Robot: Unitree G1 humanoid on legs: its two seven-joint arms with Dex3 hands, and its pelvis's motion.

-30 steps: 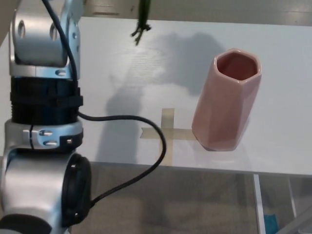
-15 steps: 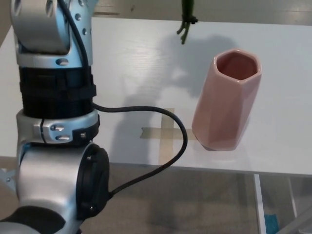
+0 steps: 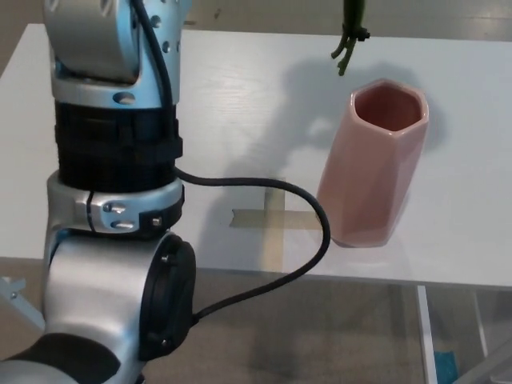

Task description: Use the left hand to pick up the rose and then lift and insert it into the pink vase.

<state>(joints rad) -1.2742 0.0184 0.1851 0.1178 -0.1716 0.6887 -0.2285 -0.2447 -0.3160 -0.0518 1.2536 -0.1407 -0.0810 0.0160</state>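
One rose [image 3: 350, 36]: only the stem end shows at 12 o'clock, long axis vertical, tip down, above-left of the vase [image 3: 370, 164]. One vase, upright on the worktop [image 3: 240, 104]. Fingers out of frame; state unknown.

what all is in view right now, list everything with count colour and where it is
pink vase: one, pink, upright on the right part of the table, mouth open and empty
rose stem: one, green, only its lower end shows, hanging from the top edge, above and left of the vase mouth, not in it
tape cross: one, tan, on the table near its front edge, left of the vase base
table: one, white, fills most of the view
floor: grey-brown, below the table's front edge
left arm: one, silver and black with a black cable, at picture left; neither hand is in view
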